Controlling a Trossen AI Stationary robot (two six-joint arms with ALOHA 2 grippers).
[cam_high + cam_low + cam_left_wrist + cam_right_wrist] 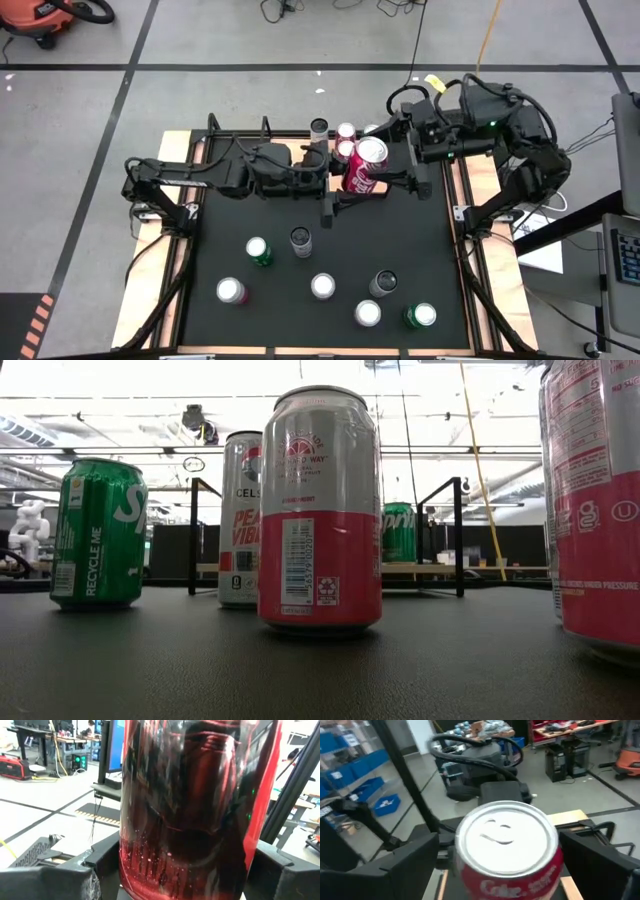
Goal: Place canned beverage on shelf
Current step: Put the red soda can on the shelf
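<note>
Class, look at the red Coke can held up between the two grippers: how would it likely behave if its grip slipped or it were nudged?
The red Coke can has a glossy round wall, so it probably slips easily. Taller than wide, it likely tips when nudged, then rolls. Its thin metal may dent in the left gripper.

The left arm reaches in from the left, its left gripper (345,185) clamped on the red cola can (367,166). The right arm bends in from the right, its right gripper (385,160) spread wide around that can.
</note>
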